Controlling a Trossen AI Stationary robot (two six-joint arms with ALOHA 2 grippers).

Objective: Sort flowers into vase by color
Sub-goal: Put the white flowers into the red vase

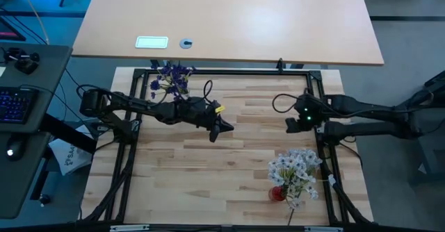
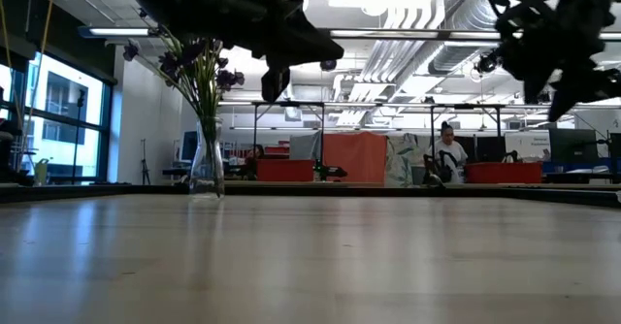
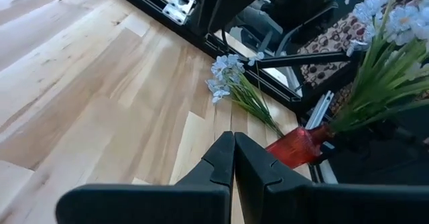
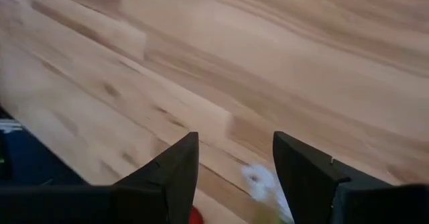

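From above, the wooden tabletop [image 1: 208,155] carries two vases. A clear vase of purple flowers [image 1: 172,77] stands at the far left corner, and a red vase [image 1: 279,192] packed with white flowers [image 1: 295,168] stands near the right edge, toward the near side. One loose white spray [image 1: 295,203] lies on the wood just beside the red vase. The left gripper [image 1: 217,129] reaches out from near the purple flowers toward the middle of the tabletop, its jaws pressed together and holding nothing. The right gripper [image 1: 292,123] hangs at the right edge, farther back than the red vase.

At table height, the clear vase [image 2: 206,165] stands upright on the tabletop [image 2: 310,266] with the purple flowers [image 2: 194,64] spread above it. The left gripper [image 2: 276,77] hangs dark overhead just beside those blooms, well above the wood. The right gripper [image 2: 563,67] hangs high at the far side from the clear vase. A person [image 2: 448,154] sits in the room behind.

The left wrist view shows the left gripper [image 3: 234,158] with its jaws closed tight and empty. Ahead of it the red vase [image 3: 301,145] holds green stems and white flowers [image 3: 395,23], and the loose white spray [image 3: 228,76] lies flat on the tabletop [image 3: 100,83] beside the vase.

The right wrist view shows the right gripper [image 4: 236,167] with jaws apart over bare tabletop [image 4: 268,63]; a bit of white bloom [image 4: 258,180] and a sliver of the red vase [image 4: 194,215] show between and below them.
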